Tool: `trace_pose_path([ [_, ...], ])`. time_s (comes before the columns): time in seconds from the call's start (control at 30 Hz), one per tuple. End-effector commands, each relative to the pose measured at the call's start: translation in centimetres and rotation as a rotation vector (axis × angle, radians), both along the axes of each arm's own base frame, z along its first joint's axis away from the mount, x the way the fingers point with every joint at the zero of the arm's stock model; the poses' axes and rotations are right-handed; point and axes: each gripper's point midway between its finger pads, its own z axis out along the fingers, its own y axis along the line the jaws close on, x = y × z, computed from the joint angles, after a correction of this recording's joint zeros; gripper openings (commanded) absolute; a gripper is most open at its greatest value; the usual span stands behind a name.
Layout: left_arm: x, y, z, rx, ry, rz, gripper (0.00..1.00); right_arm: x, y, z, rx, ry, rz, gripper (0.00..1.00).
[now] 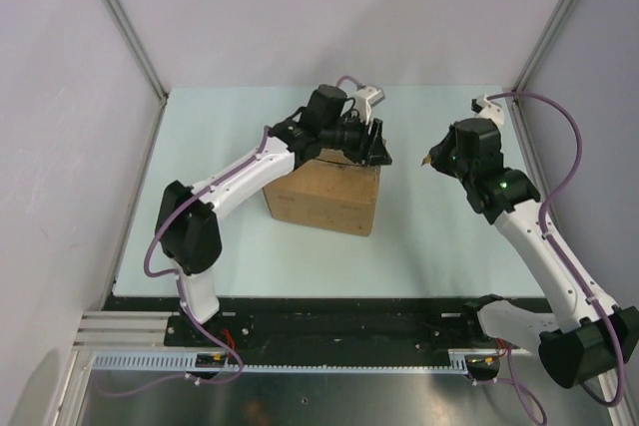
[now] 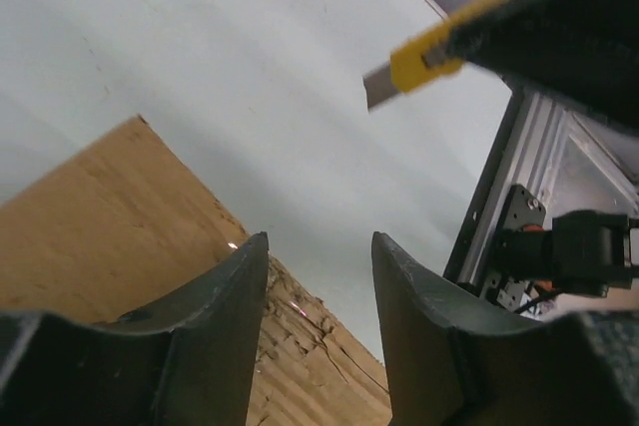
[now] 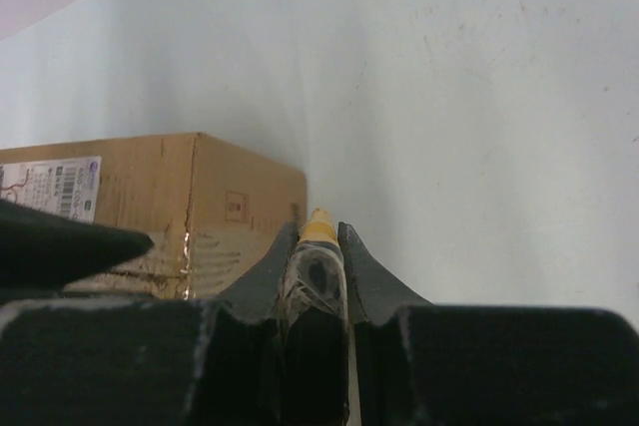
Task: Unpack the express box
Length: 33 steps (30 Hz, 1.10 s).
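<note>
Right end effector (image 3: pixel 318 233) gripping knife (image 2: pixel 427 55), left end effector (image 2: pixel 319 242) agape over express box (image 1: pixel 324 192)

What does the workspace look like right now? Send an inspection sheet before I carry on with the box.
Surface: pale table, bare around the box.
Job's things: brown box mid-table, white label on it, top mostly hidden by the left arm; yellow knife, blade out.
Clutter: nothing seen.
Grippers: left gripper open above the box's edge; right gripper shut on the knife, right of the box.
Cables: purple cable along each arm, clear of the box.
Surroundings: white walls, metal frame posts.
</note>
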Motion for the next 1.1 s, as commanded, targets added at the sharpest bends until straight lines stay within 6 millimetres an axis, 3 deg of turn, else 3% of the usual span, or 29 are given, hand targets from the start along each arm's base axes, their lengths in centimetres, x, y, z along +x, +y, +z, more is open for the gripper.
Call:
trace_pose_path([
  [0.0, 2.2, -0.7, 4.4, -0.074, -0.08, 0.055, 0.48, -0.3, 1.4, 2.9, 0.161, -0.116, 0.01, 0.0],
  [0.17, 2.9, -1.5, 2.9, -0.066, -0.04, 0.05, 0.43, -0.5, 3.6, 4.3, 0.25, -0.201, 0.009, 0.0],
  [0.33, 4.0, -1.0, -0.7, 0.02, 0.008, 0.115, 0.34, -0.5, 7.1, 3.6, 0.274, -0.207, 0.039, 0.0],
  [0.8, 9.0, 4.8, -7.0, 0.258, 0.03, 0.44, 0.27, 0.6, 7.9, 2.0, 0.255, -0.195, -0.002, 0.0],
  [0.93, 9.2, 5.1, -6.7, 0.227, 0.076, 0.44, 0.27, 1.3, 8.1, 1.9, 0.252, -0.207, 0.003, 0.0],
  [1.07, 9.0, 3.8, -3.6, 0.141, 0.062, 0.364, 0.34, 1.8, 8.6, 2.0, 0.266, -0.215, 0.013, 0.0],
])
